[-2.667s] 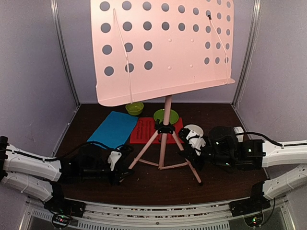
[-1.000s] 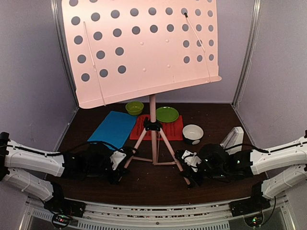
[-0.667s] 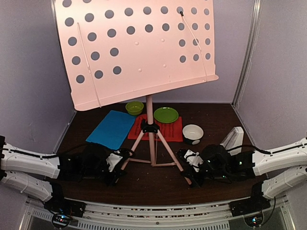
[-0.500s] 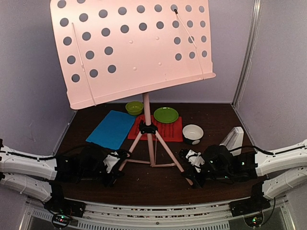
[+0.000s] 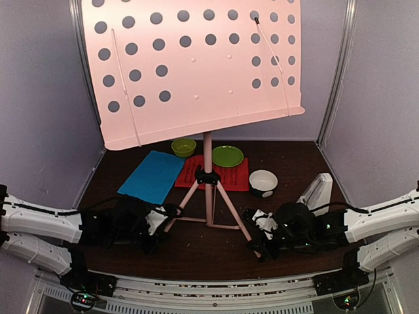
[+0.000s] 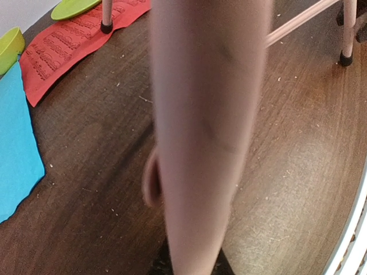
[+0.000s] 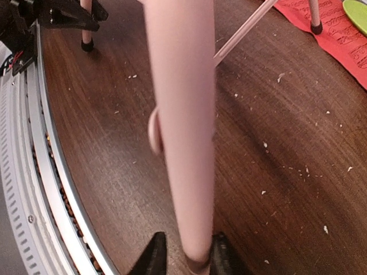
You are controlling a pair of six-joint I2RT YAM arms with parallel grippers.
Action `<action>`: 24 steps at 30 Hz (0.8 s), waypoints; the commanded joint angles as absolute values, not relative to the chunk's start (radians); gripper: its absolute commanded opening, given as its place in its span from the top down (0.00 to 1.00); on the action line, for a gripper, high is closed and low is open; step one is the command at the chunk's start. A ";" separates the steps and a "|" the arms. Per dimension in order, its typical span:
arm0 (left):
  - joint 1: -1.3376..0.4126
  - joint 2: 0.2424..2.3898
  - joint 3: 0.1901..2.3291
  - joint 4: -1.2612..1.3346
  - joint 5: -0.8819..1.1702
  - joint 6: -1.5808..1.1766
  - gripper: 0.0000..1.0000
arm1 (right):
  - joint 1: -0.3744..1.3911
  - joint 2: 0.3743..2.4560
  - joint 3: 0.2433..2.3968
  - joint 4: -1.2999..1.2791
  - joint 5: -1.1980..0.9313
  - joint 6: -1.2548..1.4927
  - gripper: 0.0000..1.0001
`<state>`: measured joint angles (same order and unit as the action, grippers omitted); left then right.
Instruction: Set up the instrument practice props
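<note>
The pale pink metal music stand (image 5: pixel 196 65) with the hole-dotted desk stands upright in the middle of the dark brown wooden table (image 5: pixel 301 160), on three thin legs. Its big desk leans a bit, high up over everything.

The left gripper (image 5: pixel 169 214) is down low at 8 o'clock from the stand's middle pole. It looks clenched on the foot end of the near-left leg (image 6: pixel 206 114), which fills its wrist view. The right gripper (image 5: pixel 255 232) is at 4 o'clock, with a black fingertip (image 7: pixel 153 252) on each side of the near-right leg (image 7: pixel 183 114). One side shows a small gap, so I cannot tell if it is squeezing or just sitting there.

The flat blue paper music sheet (image 5: pixel 152 176) lies at 10 o'clock from the pole. The flat red paper music sheet (image 5: pixel 232 176) lies at 12 o'clock, with the far leg's foot on it. The small white-grey pyramid metronome (image 5: pixel 315 191) sits at 3 o'clock.

I think the stand is light but top-heavy (big desk up high, skinny legs below), so it can tip easily. The legs look stiff and smooth and could slip in the jaws. Low on the legs, one gripper on each side, seems a good place to hold it. The sheets look thin and floppy, so an edge is best for them.
</note>
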<state>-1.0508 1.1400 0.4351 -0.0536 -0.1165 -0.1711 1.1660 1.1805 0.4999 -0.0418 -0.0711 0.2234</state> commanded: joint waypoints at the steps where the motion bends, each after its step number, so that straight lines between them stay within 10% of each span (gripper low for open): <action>1: -1.028 1.154 0.457 -0.034 -0.146 -0.212 0.80 | 1.166 1.163 0.511 -0.117 -0.117 0.226 0.60; 9: -1.013 0.901 0.422 -0.081 -0.166 -0.275 0.35 | 1.148 1.037 0.675 -0.189 -0.091 0.179 0.26; 24: -0.578 1.123 0.680 -0.103 0.139 -0.665 0.38 | 0.987 1.234 0.956 -0.053 -0.272 0.226 0.35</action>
<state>-0.6312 1.0145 0.6029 -0.1936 -0.0132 -0.5007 1.0214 1.1900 0.9031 -0.1093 -0.1978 0.2031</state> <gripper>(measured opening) 0.623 0.670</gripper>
